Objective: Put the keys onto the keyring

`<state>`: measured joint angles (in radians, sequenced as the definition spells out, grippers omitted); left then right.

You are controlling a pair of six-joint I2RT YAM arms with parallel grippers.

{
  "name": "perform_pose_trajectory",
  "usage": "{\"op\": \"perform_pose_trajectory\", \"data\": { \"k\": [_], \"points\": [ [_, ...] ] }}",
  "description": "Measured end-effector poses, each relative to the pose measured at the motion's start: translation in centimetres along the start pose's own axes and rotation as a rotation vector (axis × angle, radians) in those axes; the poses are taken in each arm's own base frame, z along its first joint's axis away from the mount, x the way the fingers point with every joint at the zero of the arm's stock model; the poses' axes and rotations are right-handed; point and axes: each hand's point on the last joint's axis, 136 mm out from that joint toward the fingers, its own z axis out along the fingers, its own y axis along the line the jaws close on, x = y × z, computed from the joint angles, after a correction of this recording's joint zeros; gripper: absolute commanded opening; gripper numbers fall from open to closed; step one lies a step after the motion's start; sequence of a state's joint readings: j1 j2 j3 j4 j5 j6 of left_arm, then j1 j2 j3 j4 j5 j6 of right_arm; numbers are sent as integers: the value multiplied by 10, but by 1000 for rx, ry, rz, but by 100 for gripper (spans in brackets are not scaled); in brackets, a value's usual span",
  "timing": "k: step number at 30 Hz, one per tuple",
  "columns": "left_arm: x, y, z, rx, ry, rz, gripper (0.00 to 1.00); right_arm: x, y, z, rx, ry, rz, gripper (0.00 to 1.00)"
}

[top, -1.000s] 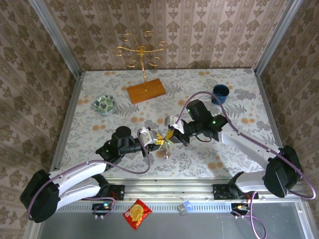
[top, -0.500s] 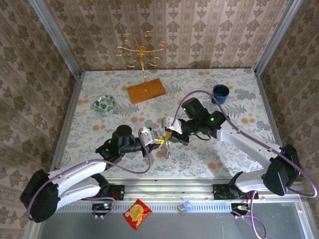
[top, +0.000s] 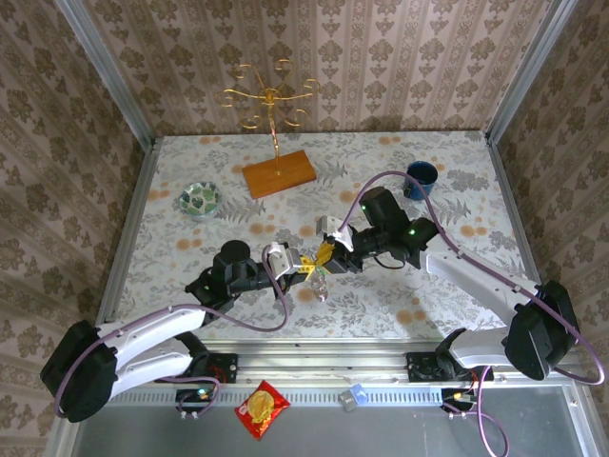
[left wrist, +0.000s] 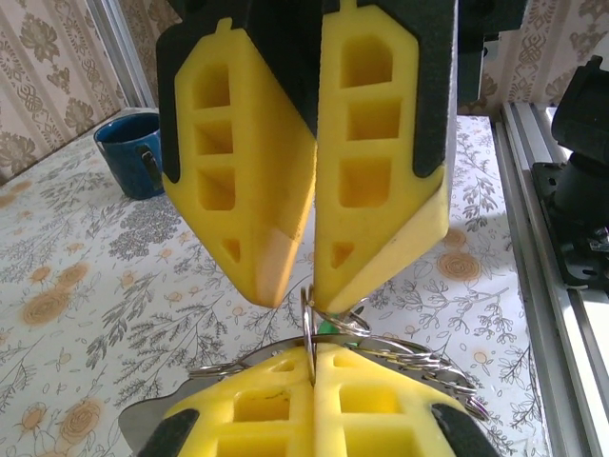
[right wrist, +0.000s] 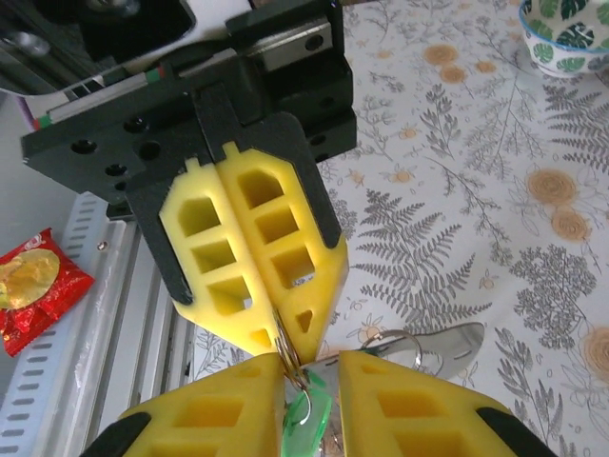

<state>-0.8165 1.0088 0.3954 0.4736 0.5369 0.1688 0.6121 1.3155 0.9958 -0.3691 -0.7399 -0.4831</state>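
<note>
As the left hand (left wrist: 312, 367) pinches the thin metal keyring (left wrist: 306, 319) between fully closed fingers, the right hand (right wrist: 312, 381) meets it tip to tip, its fingers slightly parted around a green-headed key (right wrist: 309, 417) at the ring, above the middle of the counter (top: 381, 162). That fern-printed surface also carries a blue mug (top: 422, 178), a patterned bowl (top: 201, 199) and a gold wire stand (top: 271, 100), all enclosed by damask-papered walls (top: 381, 57).

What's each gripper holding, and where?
Left gripper pinches the keyring by its wire rim. Right gripper: jaws apart around the green key, seemingly not clamped.
</note>
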Motion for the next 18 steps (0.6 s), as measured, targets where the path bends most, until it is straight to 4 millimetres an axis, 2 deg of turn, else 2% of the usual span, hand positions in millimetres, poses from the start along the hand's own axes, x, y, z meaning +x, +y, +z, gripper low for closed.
{"op": "perform_pose_trajectory", "data": {
  "k": [7,10,18],
  "points": [
    [0,-1,0,6,-8,-12,0,-2,4,1,-28,-13,9,1],
    [1,-2,0,5,-4,-18,13,1,4,3,-33,-7,4,0],
    [1,0,-1,-3,-1,-21,15,4,7,3,-34,39,-19,0]
  ]
}}
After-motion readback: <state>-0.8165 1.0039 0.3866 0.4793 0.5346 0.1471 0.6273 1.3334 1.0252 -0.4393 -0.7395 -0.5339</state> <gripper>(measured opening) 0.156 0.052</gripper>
